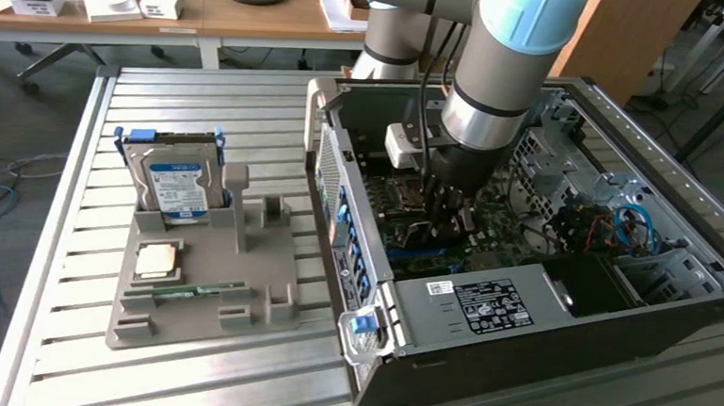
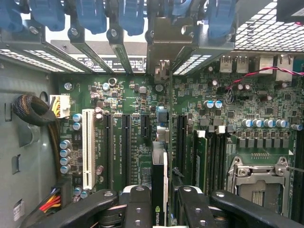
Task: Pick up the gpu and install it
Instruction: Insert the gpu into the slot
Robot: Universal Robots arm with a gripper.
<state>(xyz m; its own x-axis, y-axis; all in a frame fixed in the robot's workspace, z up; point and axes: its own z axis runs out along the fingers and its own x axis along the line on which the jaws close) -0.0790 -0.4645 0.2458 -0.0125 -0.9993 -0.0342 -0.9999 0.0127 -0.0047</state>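
The gripper (image 2: 160, 205), jaws mostly closed, clamps the gpu (image 2: 158, 175) by its broad faces just above the motherboard (image 2: 142, 164) inside the computer case (image 1: 338, 178). A slight sideways offset or tilt could drive its lower edge onto a slot wall instead of into the socket; which slot lies beneath it I cannot quite tell. The card shows edge-on, its long axis parallel to the black expansion slots (image 2: 126, 147), its far end aimed at the blue latches (image 2: 130, 14).
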